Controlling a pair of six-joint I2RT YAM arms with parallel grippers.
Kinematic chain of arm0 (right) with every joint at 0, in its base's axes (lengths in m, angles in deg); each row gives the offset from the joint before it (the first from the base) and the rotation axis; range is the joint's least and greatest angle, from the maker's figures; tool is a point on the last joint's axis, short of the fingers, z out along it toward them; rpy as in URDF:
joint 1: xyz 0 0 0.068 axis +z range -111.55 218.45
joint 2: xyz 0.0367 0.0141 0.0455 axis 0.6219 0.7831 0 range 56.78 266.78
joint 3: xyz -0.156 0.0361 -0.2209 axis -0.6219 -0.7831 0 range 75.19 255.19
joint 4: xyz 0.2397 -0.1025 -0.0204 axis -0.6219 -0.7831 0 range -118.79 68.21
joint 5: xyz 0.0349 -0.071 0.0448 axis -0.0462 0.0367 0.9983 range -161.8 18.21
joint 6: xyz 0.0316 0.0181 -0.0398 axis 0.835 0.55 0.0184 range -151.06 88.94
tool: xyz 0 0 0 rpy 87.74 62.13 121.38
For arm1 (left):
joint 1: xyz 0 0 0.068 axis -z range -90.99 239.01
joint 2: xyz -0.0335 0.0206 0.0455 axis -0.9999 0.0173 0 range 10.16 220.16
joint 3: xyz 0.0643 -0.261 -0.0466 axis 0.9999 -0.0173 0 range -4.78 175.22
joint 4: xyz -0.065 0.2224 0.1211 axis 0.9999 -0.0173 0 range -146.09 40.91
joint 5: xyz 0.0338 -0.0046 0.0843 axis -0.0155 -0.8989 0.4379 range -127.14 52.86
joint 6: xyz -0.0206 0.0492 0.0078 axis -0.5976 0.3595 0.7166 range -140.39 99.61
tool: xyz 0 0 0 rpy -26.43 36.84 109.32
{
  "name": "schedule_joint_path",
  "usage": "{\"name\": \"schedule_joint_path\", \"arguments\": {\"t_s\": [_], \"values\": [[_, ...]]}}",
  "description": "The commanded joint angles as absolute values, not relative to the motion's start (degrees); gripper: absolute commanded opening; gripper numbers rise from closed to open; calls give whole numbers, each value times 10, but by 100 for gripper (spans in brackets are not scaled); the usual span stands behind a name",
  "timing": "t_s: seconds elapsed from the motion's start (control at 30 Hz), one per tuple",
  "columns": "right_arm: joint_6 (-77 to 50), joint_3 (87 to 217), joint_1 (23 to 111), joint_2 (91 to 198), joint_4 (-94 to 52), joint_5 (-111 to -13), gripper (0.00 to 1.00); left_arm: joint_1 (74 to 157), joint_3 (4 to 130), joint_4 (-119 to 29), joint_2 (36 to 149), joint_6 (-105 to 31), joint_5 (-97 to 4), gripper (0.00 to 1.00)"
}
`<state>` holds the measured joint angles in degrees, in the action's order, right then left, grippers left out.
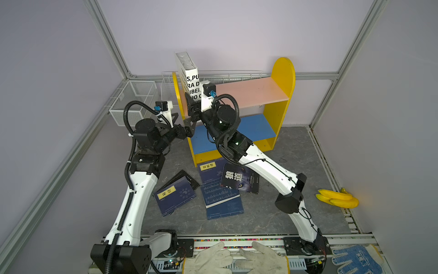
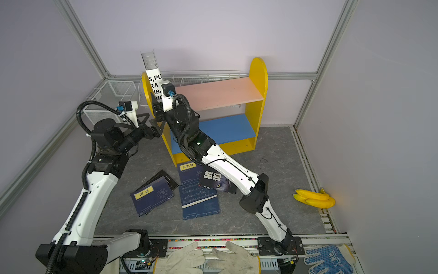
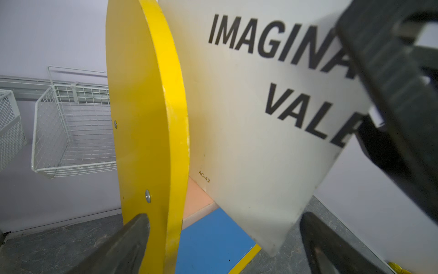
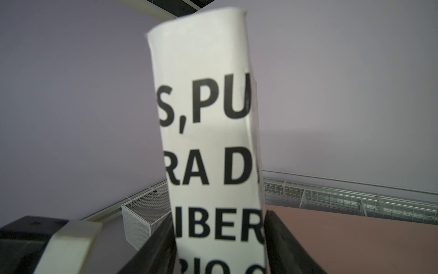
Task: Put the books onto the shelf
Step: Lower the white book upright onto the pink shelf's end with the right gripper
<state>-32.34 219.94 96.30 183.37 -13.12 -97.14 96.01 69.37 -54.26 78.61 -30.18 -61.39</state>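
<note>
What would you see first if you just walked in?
Probably the white book with big black letters, upright at the left end of the yellow shelf, level with its pink board, the right gripper straddling it. Next, the navy books strewn on the grey table in front of the shelf, and yellow bananas near the table's right edge.

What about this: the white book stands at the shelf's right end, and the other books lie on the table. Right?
No: the white book stands at the shelf's left end, as both top views show. The other books lie on the table.
</note>
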Motion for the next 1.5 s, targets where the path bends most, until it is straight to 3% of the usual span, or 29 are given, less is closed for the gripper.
{"name": "schedule_joint_path", "arguments": {"t_s": [0.0,0.13,0.57,1.13,1.47], "values": [[-324,2197,960,1842,-119,-946,63,956,717,-511,796,-299,-607,99],[-330,2198,953,1853,-111,-883,65,956,715,-498,806,-302,-593,99],[-283,2194,925,1877,-82,-829,67,937,692,-439,820,-335,-559,99],[-208,2198,889,1905,-56,-736,69,925,671,-432,803,-352,-594,99],[-186,2167,872,1889,-42,-702,82,925,630,-512,697,-317,-611,99]]}}
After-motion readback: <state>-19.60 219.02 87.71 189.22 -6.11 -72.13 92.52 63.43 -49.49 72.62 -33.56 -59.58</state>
